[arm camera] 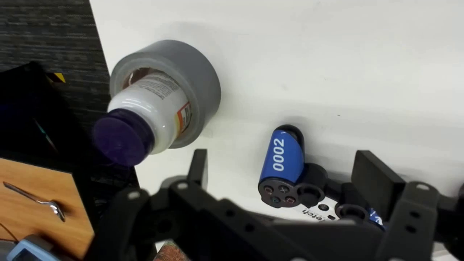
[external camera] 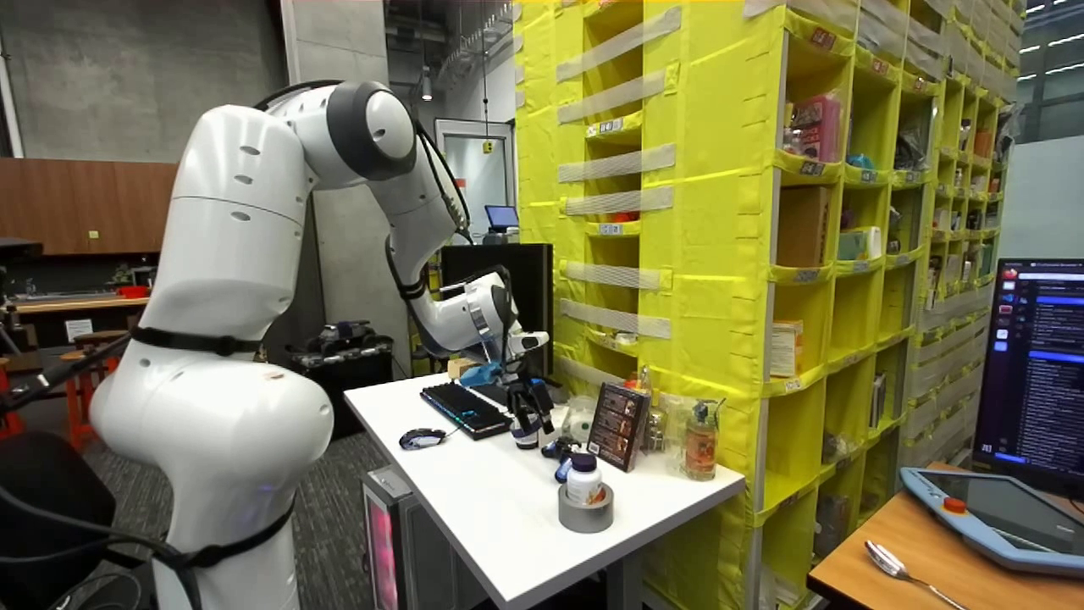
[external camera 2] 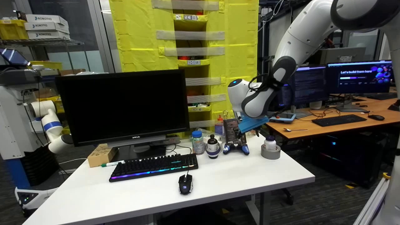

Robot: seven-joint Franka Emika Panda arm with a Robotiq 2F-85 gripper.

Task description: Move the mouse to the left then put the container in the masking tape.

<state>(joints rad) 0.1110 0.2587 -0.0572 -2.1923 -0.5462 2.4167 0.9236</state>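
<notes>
The container (arm camera: pixel 152 103), a white tub with a dark purple cap and an orange-edged label, stands inside the grey masking tape (arm camera: pixel 197 78) ring. Both exterior views also show the container (external camera: pixel 583 483) (external camera 2: pixel 270 144) in the tape (external camera: pixel 585 515) (external camera 2: pixel 270 154), near the table's end. The dark mouse (external camera 2: pixel 185 184) lies near the table's front edge and shows in an exterior view (external camera: pixel 423 437). It is out of the wrist view. My gripper (arm camera: pixel 286 166) is open and empty, above the table, beside the tape and apart from the container. An exterior view shows it from the side (external camera: pixel 533 415).
A blue and black game controller (arm camera: pixel 282 156) lies below my fingers. A black keyboard (external camera 2: pixel 153 167) lies before a monitor (external camera 2: pixel 125 106). A dark bottle (external camera 2: pixel 213 146), a blue-capped bottle (external camera 2: pixel 197 142), an upright black case (external camera: pixel 616 426) and a brownish bottle (external camera: pixel 701 446) stand along the back.
</notes>
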